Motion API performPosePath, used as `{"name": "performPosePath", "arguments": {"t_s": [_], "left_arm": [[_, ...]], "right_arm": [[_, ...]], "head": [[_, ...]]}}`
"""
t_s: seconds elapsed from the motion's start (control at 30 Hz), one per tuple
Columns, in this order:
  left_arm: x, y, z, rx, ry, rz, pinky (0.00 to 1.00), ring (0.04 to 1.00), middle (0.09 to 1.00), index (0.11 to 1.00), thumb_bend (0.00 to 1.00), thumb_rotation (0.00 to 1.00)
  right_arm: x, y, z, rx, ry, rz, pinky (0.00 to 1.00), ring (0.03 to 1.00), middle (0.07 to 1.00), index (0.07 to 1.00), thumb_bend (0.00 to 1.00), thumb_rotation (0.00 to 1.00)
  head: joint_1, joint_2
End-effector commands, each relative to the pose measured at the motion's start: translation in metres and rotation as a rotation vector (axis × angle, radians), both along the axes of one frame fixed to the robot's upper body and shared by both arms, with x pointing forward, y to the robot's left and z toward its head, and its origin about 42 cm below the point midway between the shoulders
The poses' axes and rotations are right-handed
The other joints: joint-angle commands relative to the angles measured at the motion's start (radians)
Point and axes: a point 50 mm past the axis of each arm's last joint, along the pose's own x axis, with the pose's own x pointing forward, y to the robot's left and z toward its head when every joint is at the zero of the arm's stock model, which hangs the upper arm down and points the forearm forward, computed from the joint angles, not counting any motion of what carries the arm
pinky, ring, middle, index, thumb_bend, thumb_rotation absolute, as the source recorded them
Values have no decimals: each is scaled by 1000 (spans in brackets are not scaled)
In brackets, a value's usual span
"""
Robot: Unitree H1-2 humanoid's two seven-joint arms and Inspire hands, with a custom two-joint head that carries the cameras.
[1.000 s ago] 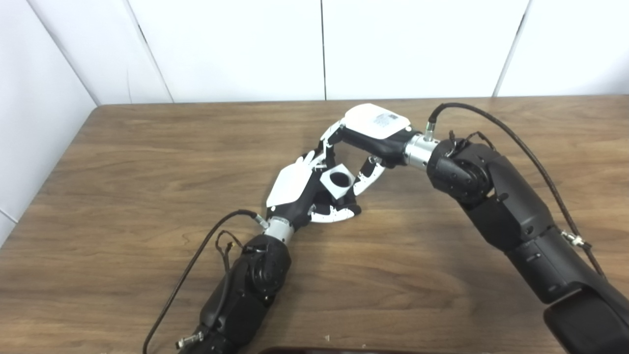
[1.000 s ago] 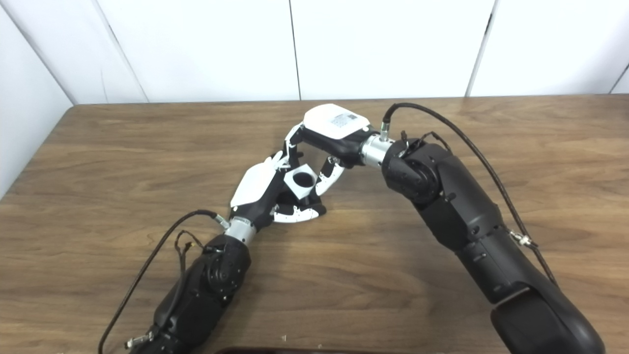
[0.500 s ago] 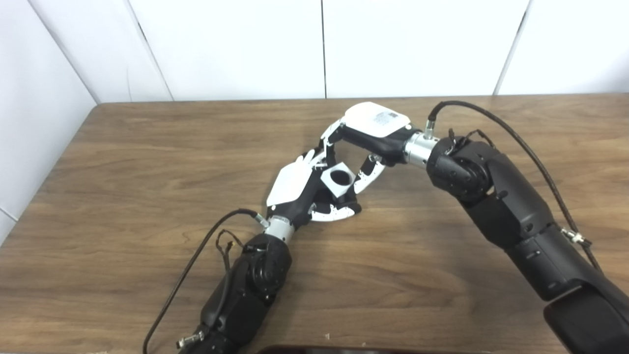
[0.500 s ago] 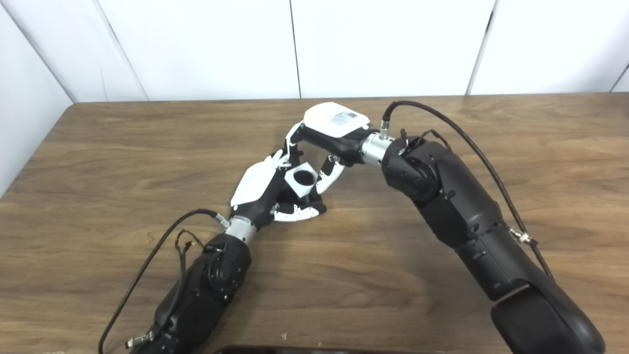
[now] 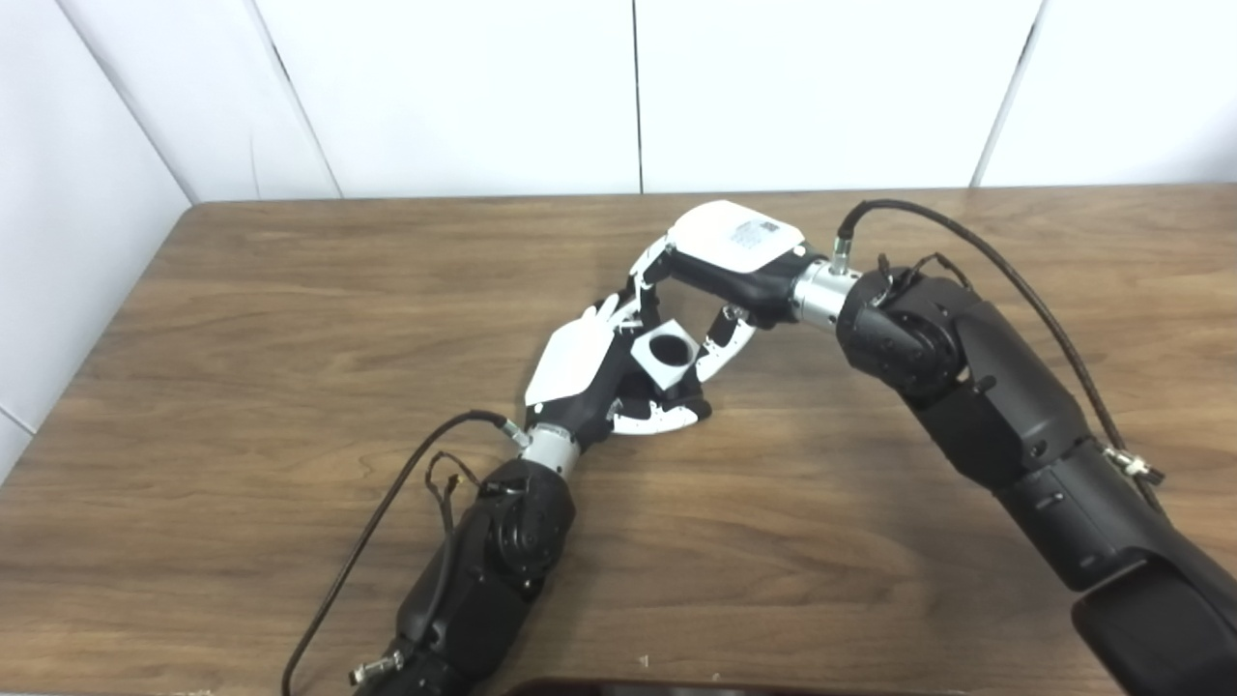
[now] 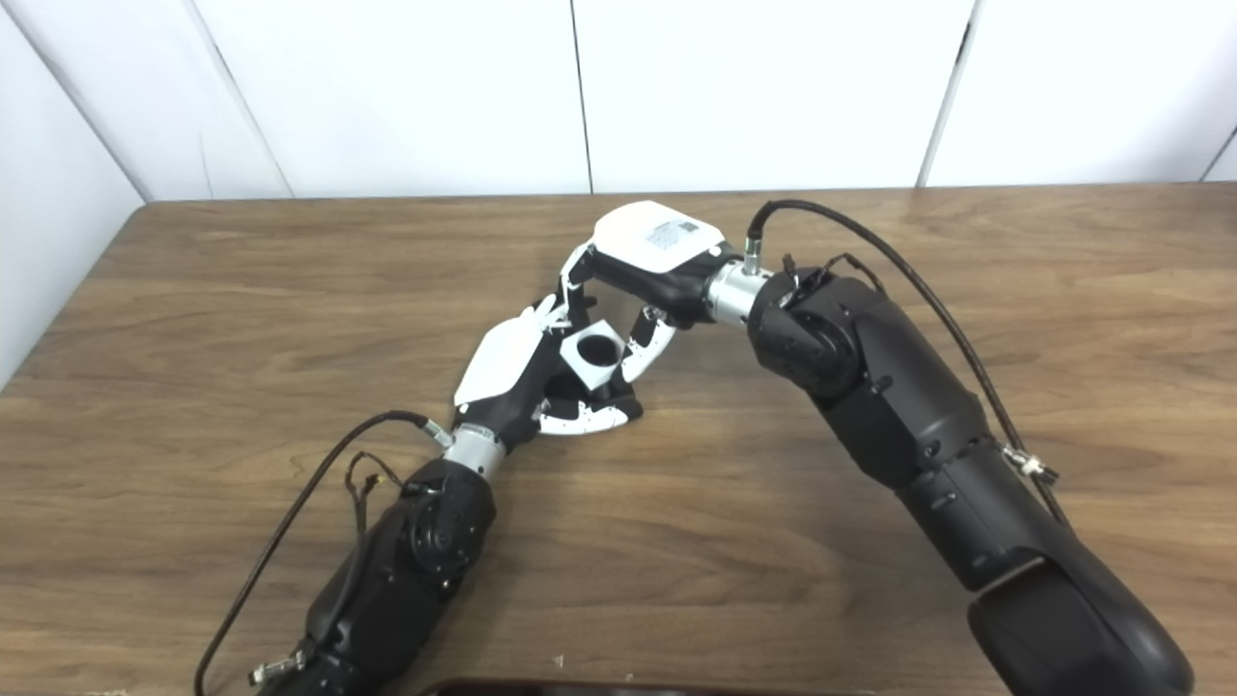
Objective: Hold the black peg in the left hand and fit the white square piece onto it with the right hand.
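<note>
Over the last second the white square piece [image 5: 667,355] has barely shifted, edging slightly toward 12 o'clock with the right hand [image 5: 720,280], so seating looks, by my judgement, slow or stalled. That hand pinches the piece between fingers and thumb. The left hand [image 5: 604,377], at 7 o'clock of it, curls around the black peg [image 5: 682,393], mostly hidden. The piece is matte plastic with a round hole; the bench [image 5: 290,319] is wood-grained.
</note>
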Motion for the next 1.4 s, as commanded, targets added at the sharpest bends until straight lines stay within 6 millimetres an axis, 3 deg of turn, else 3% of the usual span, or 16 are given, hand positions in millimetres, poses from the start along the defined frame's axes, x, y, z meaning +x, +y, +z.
{"name": "performPosePath", "arguments": {"t_s": [0.0, 0.83, 0.93, 1.0, 1.03, 1.37], "left_arm": [[-23, 1, -38, 28, 130, 33, 1000, 995, 938, 559, 885, 320], [-24, 7, -37, 20, 109, 57, 1000, 984, 930, 552, 873, 299], [-25, 8, -39, 14, 105, 62, 1000, 980, 925, 531, 862, 251], [-26, 8, -40, 8, 108, 65, 1000, 985, 925, 501, 632, 136], [-26, 8, -40, 4, 109, 66, 1000, 987, 923, 492, 567, 102], [-26, 7, -38, -6, 118, 67, 1000, 997, 931, 483, 522, 75]], "right_arm": [[4, 2, 24, -2, -67, 26, 876, 816, 752, 483, 519, 143], [2, -28, -10, -136, -18, -2, 869, 826, 760, 483, 521, 141], [1, -30, -11, -129, 4, -13, 885, 829, 764, 488, 520, 147], [2, -31, -10, -126, 15, -16, 886, 829, 770, 492, 519, 154], [2, -31, -9, -128, 20, -20, 887, 831, 777, 495, 518, 159], [4, -34, -3, -116, 30, -28, 882, 828, 793, 498, 517, 168]], "head": [[1, 2], [7, 23], [9, 24], [6, 25], [5, 25], [2, 28]]}}
